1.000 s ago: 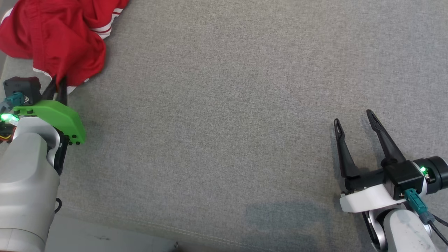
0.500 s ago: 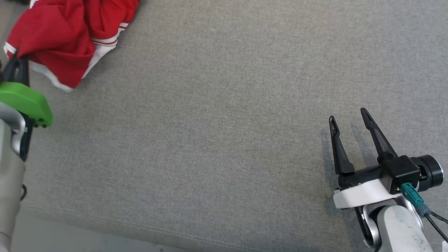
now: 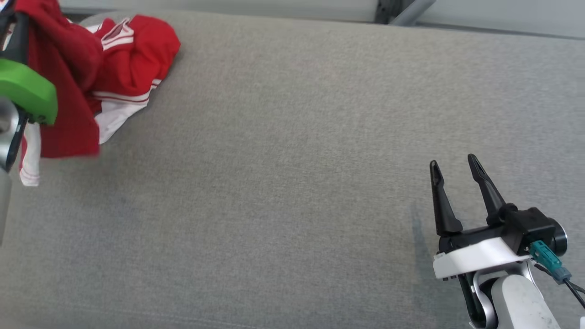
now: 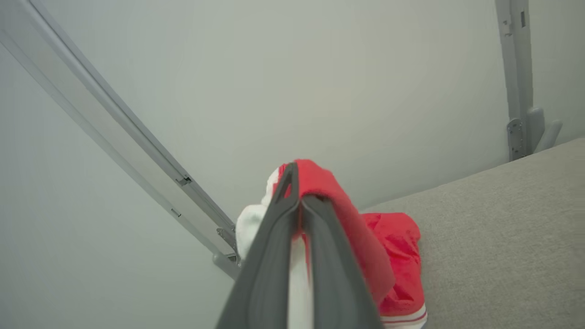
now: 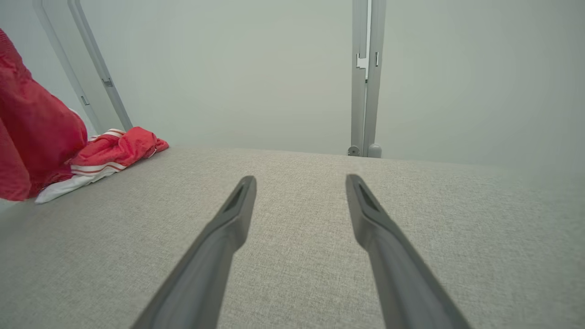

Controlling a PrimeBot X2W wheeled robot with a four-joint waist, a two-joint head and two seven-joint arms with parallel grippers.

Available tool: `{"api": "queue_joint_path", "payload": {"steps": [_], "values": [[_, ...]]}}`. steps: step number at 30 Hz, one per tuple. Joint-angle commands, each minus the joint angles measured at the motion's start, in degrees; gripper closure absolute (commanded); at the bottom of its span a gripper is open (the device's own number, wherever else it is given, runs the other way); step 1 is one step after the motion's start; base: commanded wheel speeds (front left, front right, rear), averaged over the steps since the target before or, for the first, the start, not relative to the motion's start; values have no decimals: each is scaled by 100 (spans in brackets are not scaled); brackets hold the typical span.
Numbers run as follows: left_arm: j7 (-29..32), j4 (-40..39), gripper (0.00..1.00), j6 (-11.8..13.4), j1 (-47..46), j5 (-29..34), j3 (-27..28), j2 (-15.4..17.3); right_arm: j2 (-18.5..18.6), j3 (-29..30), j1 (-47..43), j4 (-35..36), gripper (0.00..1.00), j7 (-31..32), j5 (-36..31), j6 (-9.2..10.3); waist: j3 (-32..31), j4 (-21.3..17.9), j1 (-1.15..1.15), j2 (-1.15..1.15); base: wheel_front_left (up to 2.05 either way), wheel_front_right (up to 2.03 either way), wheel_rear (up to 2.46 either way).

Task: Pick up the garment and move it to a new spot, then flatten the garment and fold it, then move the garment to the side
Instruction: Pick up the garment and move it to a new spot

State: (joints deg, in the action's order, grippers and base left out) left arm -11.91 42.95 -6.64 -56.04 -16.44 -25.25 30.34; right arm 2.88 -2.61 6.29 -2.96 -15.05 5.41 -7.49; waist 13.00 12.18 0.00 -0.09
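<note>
The left fingers (image 4: 283,205) are pressed fully together on a fold of the red garment (image 3: 132,50), holding it up at the far left. Part of the cloth hangs from them, while the white-striped rest lies heaped on the grey fabric-covered desk (image 3: 292,183) at its far left corner. The bite looks narrow and close to the cloth's edge, so the fold could slide out once the full weight comes off the desk. The trailing heap may also drag, or spill over the nearby left edge. The right fingers (image 3: 439,196) are spread wide and empty at the near right, well apart from the cloth, so they offer no support. Hung bunched like this, it will probably land crumpled.
</note>
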Motion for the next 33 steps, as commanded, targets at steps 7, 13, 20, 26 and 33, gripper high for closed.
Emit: {"api": "queue_joint_path", "payload": {"steps": [7, 13, 20, 26, 33], "values": [[560, -1097, 100, -57, -112, 20, -413, -99, 2, 104, -250, -85, 0, -18, 287, 0, -711, -772, 0, 9, 0, 0, 0], [940, -1930, 100, -69, 91, -102, -647, -243, 2, 101, -276, -89, 0, -18, 401, 0, -719, -1168, 0, 9, 0, 0, 0], [1012, -2671, 100, 33, -44, -103, -773, -474, 1, 120, -197, -88, 0, -18, 446, 0, -622, -1574, 0, 9, 0, 0, 0], [1186, -2851, 100, 99, -167, -56, -907, -628, 1, 43, -117, -58, 0, -18, 529, 0, -422, -1902, 0, 9, 0, 0, 0], [920, -2060, 100, 285, 295, -350, -1023, -1190, 1, -54, 61, -43, 0, -18, 669, 0, 123, -2309, 0, 9, 0, 0, 0]]}}
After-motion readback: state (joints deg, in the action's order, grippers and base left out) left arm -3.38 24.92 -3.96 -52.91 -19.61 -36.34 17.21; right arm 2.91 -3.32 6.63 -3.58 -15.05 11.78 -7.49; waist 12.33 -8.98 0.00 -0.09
